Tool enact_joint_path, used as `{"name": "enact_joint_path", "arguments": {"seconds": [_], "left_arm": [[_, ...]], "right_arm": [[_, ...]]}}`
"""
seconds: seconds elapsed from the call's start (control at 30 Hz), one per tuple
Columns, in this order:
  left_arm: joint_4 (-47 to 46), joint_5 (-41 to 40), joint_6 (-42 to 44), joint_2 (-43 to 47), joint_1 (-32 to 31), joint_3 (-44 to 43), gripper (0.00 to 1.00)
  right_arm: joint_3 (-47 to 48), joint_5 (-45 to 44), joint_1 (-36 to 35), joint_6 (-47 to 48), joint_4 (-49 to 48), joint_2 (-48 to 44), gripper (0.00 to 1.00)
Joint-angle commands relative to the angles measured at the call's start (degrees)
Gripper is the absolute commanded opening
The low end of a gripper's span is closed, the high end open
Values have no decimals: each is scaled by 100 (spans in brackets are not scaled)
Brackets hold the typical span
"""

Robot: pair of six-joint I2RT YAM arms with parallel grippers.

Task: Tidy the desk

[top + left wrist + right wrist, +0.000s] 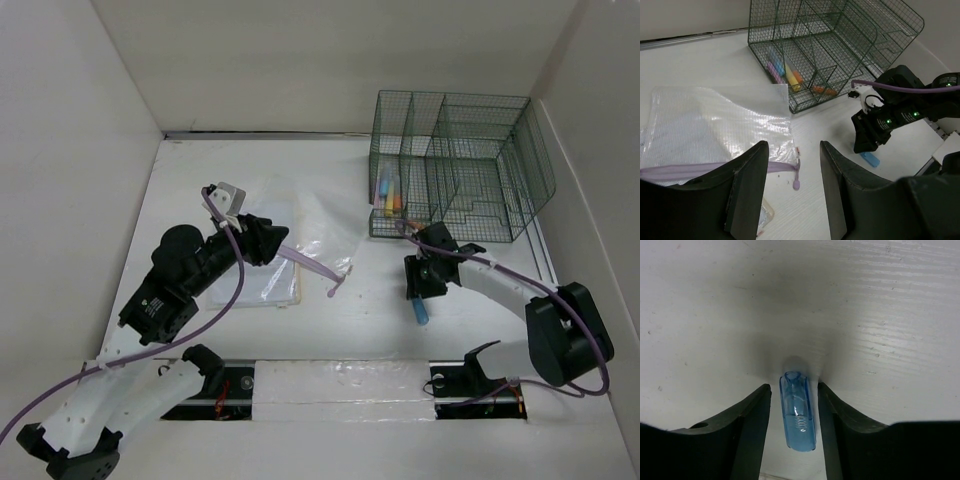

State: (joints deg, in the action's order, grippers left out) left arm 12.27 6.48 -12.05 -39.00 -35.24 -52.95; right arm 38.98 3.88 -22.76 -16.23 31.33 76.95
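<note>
The white desk [350,330] holds a clear zip pouch [300,225] with a lilac zipper at centre left. My left gripper [275,240] hovers over the pouch's zipper end, open and empty. In the left wrist view the lilac zipper pull [796,184] lies between my spread fingers [793,145]. A small translucent blue cap-like piece [421,312] lies on the desk at right. My right gripper [420,288] is down over it. In the right wrist view the blue piece [798,410] lies between the open jaws [794,386], with a narrow gap each side.
A green wire-mesh organizer [450,165] stands at the back right, with coloured highlighters [388,195] in its left compartment. A white flat item [265,285] lies under the pouch's near edge. White panels wall the desk on the left, back and right.
</note>
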Motion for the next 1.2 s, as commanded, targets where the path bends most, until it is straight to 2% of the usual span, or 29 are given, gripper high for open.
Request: {"name": "enact_joint_path", "arguments": {"seconds": [0.0, 0.13, 0.23, 0.27, 0.37, 0.53, 0.57, 0.67, 0.8, 0.87, 0.9, 1.0, 1.07, 1.17], "left_arm": [[-260, 160, 10, 42, 9, 13, 41], [-243, 161, 10, 24, 9, -5, 41], [-217, 117, 28, 42, 9, -22, 41], [-225, 108, 45, 59, 9, -31, 41], [-217, -59, 45, 95, 9, -5, 42], [-225, 11, 37, -54, 9, -5, 42], [-208, 37, 36, -107, 9, -5, 42], [-217, 20, 45, -134, 9, 12, 42], [-208, -85, 54, -221, 9, 21, 42], [-216, -94, 54, -257, 9, 30, 42], [-199, -94, 45, -309, 9, 39, 42], [-199, -121, 45, -353, 9, 39, 42], [-182, -164, 63, -362, 9, 39, 42], [-181, -182, 63, -389, 9, 48, 42]], "right_arm": [[171, 16, 44, 76, -39, 127, 48], [180, -45, 44, 50, 5, 136, 42], [189, -54, 44, 58, -4, 127, 35], [197, -63, 44, 50, -4, 136, 30], [250, -72, 44, 50, -22, 101, 26], [801, 139, -122, -64, -373, -521, 25], [1048, 96, -193, -230, -817, -714, 25], [1216, -263, -351, -371, -1355, -1032, 25], [1103, -1465, -519, -276, -3504, -1340, 25], [1286, -1854, -519, 21, -3879, -1157, 25], [1470, -2447, -466, 310, -4150, -956, 25], [1639, -2576, -325, 524, -4476, -682, 24], [1543, -2708, -273, 822, -5273, -507, 24], [1507, -3103, -272, 1087, -5646, -313, 24]]}}
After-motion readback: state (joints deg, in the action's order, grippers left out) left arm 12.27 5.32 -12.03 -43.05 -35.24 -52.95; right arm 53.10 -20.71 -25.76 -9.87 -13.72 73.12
